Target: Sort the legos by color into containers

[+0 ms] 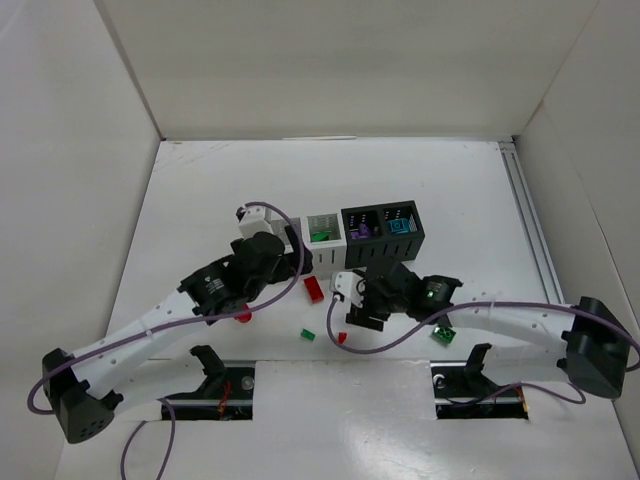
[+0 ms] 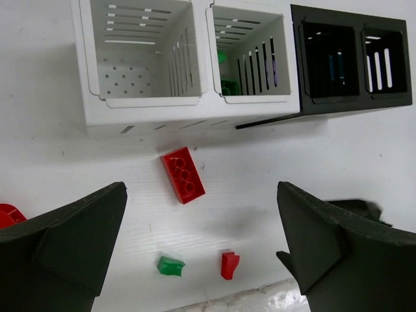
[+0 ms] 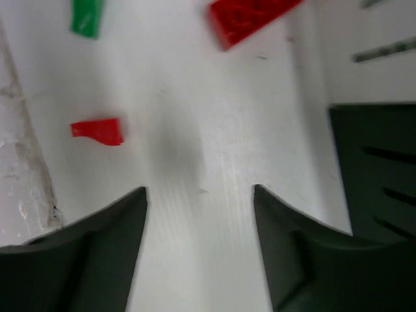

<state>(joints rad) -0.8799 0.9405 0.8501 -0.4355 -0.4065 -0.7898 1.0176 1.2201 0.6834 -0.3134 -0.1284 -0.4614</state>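
Observation:
The containers sit in a row: an empty white bin (image 2: 91, 65), a white bin (image 1: 323, 258) with green legos, a black bin (image 1: 350, 217) with purple, and a black bin (image 1: 416, 228) with teal. A red brick (image 1: 314, 288) lies in front of the white bins, and also shows in the left wrist view (image 2: 183, 174). A small green piece (image 1: 307, 335) and a small red piece (image 1: 342, 338) lie nearer. My left gripper (image 2: 200, 188) is open and empty, above the red brick. My right gripper (image 3: 199, 188) is open and empty over bare table, with the red piece (image 3: 97, 130) to its left.
Another red piece (image 1: 243, 318) lies half under my left arm. A green piece (image 1: 443, 335) lies by my right arm. White walls enclose the table, with a rail (image 1: 530, 220) on the right. The black bin's wall (image 3: 377, 169) is close to my right finger.

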